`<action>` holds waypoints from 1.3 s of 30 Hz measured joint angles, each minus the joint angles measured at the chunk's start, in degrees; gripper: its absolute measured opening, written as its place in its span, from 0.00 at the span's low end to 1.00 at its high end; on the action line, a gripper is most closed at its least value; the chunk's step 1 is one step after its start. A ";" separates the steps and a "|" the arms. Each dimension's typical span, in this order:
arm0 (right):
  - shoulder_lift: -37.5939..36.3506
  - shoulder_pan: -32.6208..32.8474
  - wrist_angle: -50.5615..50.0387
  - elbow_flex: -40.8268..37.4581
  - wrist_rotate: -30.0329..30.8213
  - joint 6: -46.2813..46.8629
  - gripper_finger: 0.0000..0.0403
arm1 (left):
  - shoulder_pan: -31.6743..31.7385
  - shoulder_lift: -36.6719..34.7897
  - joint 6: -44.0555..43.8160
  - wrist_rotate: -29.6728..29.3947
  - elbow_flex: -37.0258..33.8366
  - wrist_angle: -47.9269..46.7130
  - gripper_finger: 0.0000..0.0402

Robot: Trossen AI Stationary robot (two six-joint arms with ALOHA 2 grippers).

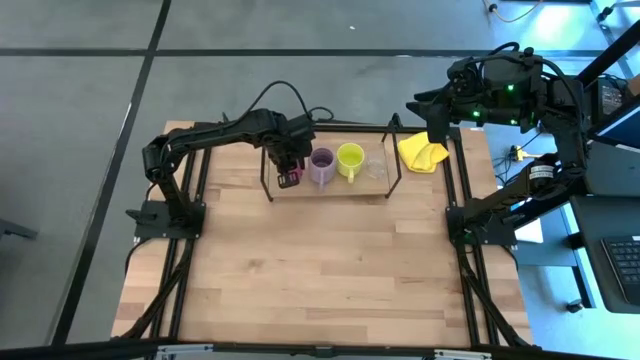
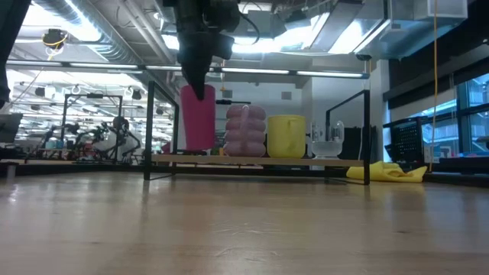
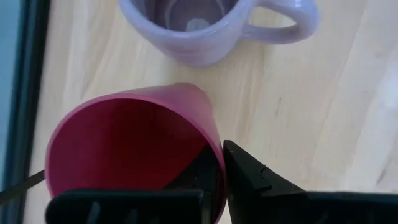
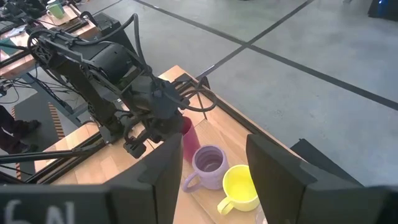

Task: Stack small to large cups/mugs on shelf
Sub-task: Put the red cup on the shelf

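- The left gripper (image 3: 221,163) pinched the red cup's (image 3: 130,146) rim, hiding part of it.
- The right gripper (image 4: 208,165) waited far right, fingers part open.
- The glass (image 2: 328,143) was faint.

On the shelf (image 1: 330,190) stood my dark red cup (image 2: 198,118), lilac mug (image 1: 322,166), yellow-green mug (image 1: 350,158) and clear glass (image 2: 328,141), side by side.

Yellow cloth (image 1: 423,152) crumpled on table (image 1: 320,270), far right corner, just outside rack end; also seen low at right in low view (image 2: 386,173). Table light wood planks, black outer frame (image 1: 460,215) along edges. Grey floor (image 1: 100,60) around, dark seam lines. Keyboard (image 1: 625,265) on desk at right edge. Room behind: ceiling lights, ducts, other benches.
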 joint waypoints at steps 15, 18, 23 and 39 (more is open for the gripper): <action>0.00 0.00 0.00 0.00 0.00 0.26 0.44 | -0.07 0.24 0.68 -0.64 0.00 -1.01 0.09; 0.00 0.00 0.00 0.00 0.00 0.26 0.44 | -0.09 0.24 0.72 -0.64 0.00 -0.94 0.12; 0.00 0.01 0.00 0.00 0.00 0.23 0.44 | -0.07 0.24 1.01 -2.06 0.00 -0.35 0.14; 0.00 0.00 -0.02 0.00 0.40 0.00 0.44 | -0.07 0.24 2.06 -4.53 0.00 0.61 0.11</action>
